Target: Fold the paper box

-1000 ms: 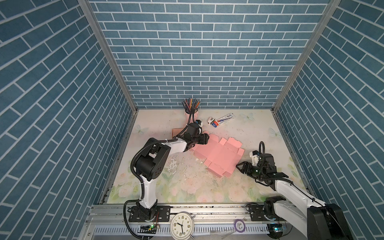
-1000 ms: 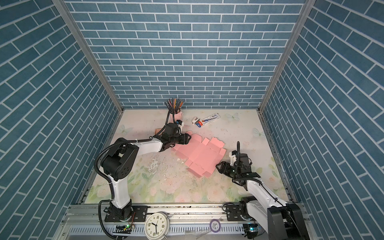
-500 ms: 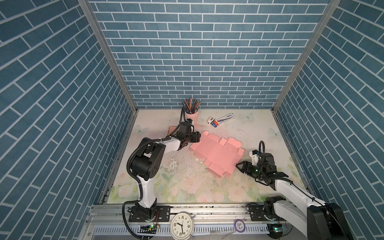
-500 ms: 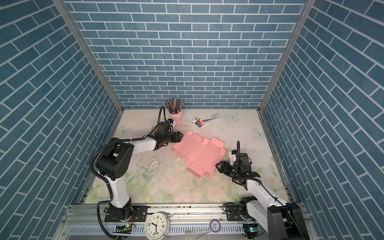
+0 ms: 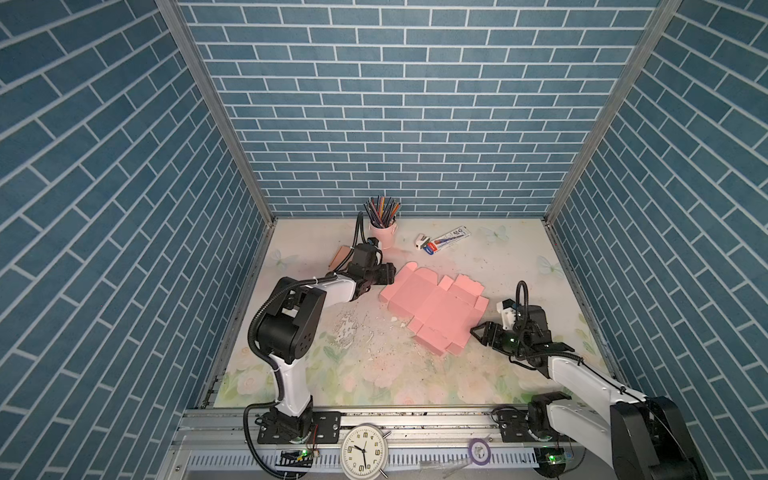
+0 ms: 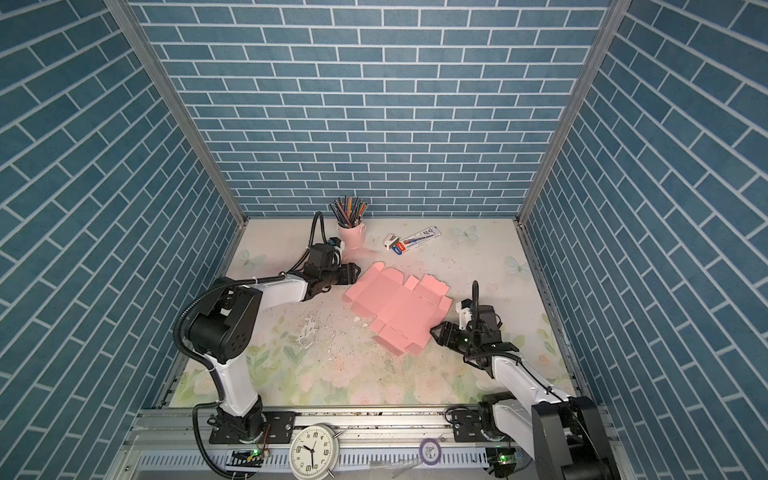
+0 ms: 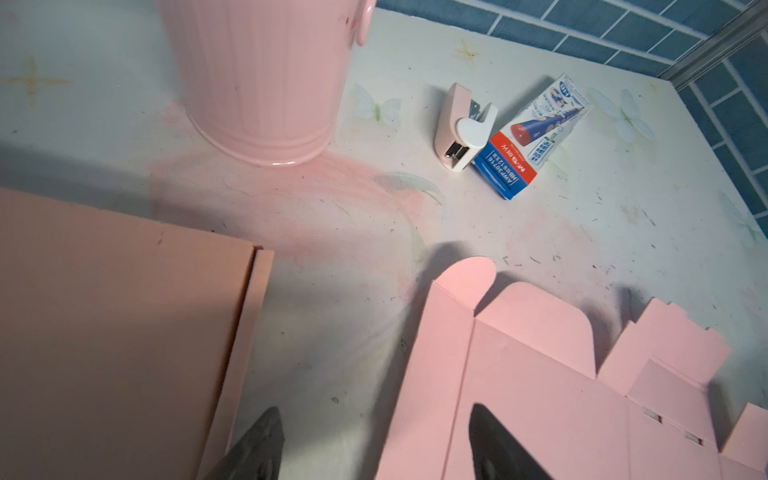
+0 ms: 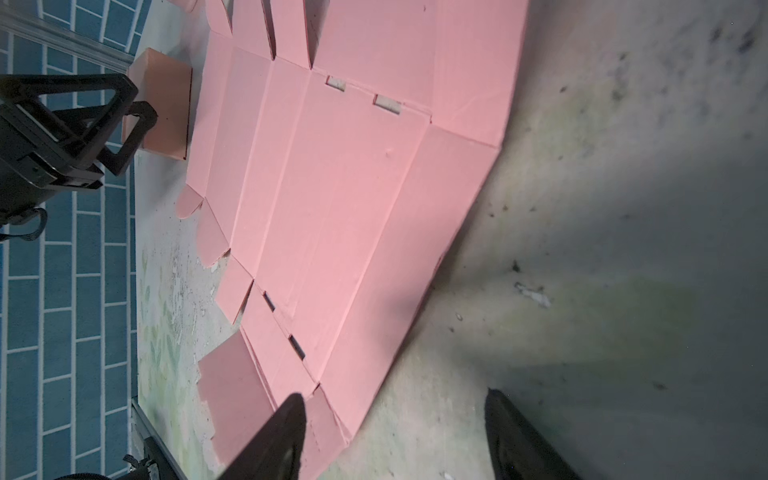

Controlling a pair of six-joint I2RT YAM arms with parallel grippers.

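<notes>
The paper box (image 5: 436, 307) (image 6: 399, 309) is a flat pink cutout lying unfolded on the mat in both top views. My left gripper (image 5: 385, 274) (image 6: 351, 274) stands open just off its far left edge. In the left wrist view, one of the fingers (image 7: 494, 444) hangs over the pink sheet (image 7: 540, 395) and the other over bare mat, with the left gripper (image 7: 376, 419) holding nothing. My right gripper (image 5: 476, 331) (image 6: 434, 331) is open at the sheet's near right corner. In the right wrist view the right gripper (image 8: 392, 399) straddles that corner of the sheet (image 8: 340, 187), empty.
A pink bucket of pencils (image 5: 384, 230) stands at the back. A stapler (image 5: 422, 241) and a pen carton (image 5: 451, 239) lie to its right. A small brownish box (image 5: 338, 257) (image 7: 104, 332) sits behind my left gripper. The mat has peeling patches (image 5: 347, 328).
My left gripper has drawn back to the left, off the sheet's far left corner, and the sheet lies flat. The right arm has not moved.
</notes>
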